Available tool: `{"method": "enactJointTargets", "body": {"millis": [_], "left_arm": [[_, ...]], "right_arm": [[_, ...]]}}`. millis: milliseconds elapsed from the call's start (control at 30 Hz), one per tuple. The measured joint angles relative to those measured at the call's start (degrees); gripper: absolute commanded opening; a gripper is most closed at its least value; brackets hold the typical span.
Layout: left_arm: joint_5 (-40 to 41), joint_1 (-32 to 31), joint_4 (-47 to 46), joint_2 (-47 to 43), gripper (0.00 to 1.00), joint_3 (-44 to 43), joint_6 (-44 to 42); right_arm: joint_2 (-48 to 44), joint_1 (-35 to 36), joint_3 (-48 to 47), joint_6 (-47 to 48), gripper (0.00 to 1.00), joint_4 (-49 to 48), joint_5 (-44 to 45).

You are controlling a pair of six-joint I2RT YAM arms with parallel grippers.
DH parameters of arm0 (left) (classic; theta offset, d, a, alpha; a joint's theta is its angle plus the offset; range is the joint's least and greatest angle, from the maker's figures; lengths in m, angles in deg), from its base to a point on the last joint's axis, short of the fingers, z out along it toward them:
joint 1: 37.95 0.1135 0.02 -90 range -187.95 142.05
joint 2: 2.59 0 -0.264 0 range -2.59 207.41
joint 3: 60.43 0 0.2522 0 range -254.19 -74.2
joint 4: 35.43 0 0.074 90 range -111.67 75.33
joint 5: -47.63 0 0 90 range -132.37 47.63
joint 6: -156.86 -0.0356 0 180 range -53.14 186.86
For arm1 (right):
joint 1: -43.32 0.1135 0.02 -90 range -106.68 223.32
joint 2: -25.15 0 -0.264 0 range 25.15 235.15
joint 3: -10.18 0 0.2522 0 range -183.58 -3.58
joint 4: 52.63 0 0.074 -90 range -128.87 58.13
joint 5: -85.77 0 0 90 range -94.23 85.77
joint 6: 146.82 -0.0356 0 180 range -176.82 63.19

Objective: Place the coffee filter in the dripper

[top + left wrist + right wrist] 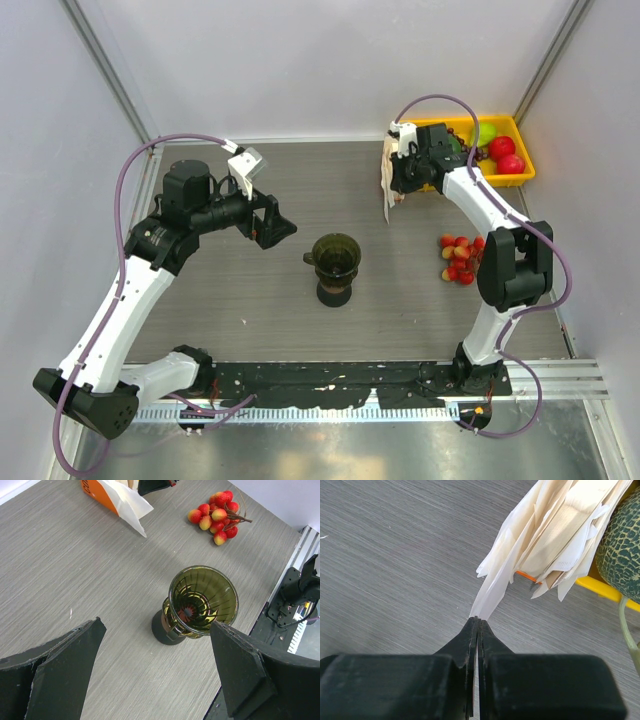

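The dripper (336,257), a dark olive translucent funnel with a small side handle, stands in the middle of the table on a small black cup (334,293). It also shows in the left wrist view (202,600), with nothing inside it. My left gripper (280,228) is open and empty, held above the table to the dripper's left (157,626). My right gripper (477,620) is shut beside a thin white coffee filter (492,592). The filter still lies against the pack of filters (560,535) at the back right (390,175).
A yellow tray (522,172) with red and green fruit and a netted melon (622,550) stands at the back right corner, just to the right of the pack. A bunch of red lychees (458,258) lies to the right of the dripper. White walls enclose the table.
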Motion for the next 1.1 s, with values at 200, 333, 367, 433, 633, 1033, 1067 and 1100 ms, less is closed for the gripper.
{"method": "enactJointTargets", "body": {"millis": [200,333,367,433,633,1033,1067,1100], "left_arm": [[-0.02,0.0,0.0,0.0,0.99,0.0,0.0],[-0.02,0.0,-0.02,0.0,0.99,0.0,0.0],[-0.02,0.0,-0.02,0.0,0.99,0.0,0.02],[-0.2,0.0,-0.02,0.0,0.99,0.0,0.02],[-0.26,0.0,0.0,0.0,0.99,0.0,0.04],[-0.28,0.0,-0.02,0.02,0.99,0.0,0.07],[-0.31,0.0,-0.02,0.02,0.99,0.0,0.07],[-0.33,0.0,-0.02,0.02,0.99,0.0,0.09]], "right_arm": [[0.04,-0.02,0.09,0.48,0.05,0.0,0.42],[0.04,-0.02,0.09,0.66,0.19,0.0,0.92],[0.04,-0.02,0.09,0.79,0.27,0.02,1.09],[0.07,-0.02,0.09,1.01,0.36,0.17,1.49],[1.31,0.07,0.07,1.6,0.43,0.44,2.84],[1.05,0.48,0.68,1.01,0.56,0.7,2.1],[0.44,0.5,0.85,0.59,0.59,0.72,1.79],[-0.13,0.5,0.9,0.26,0.6,0.72,1.4]]}}
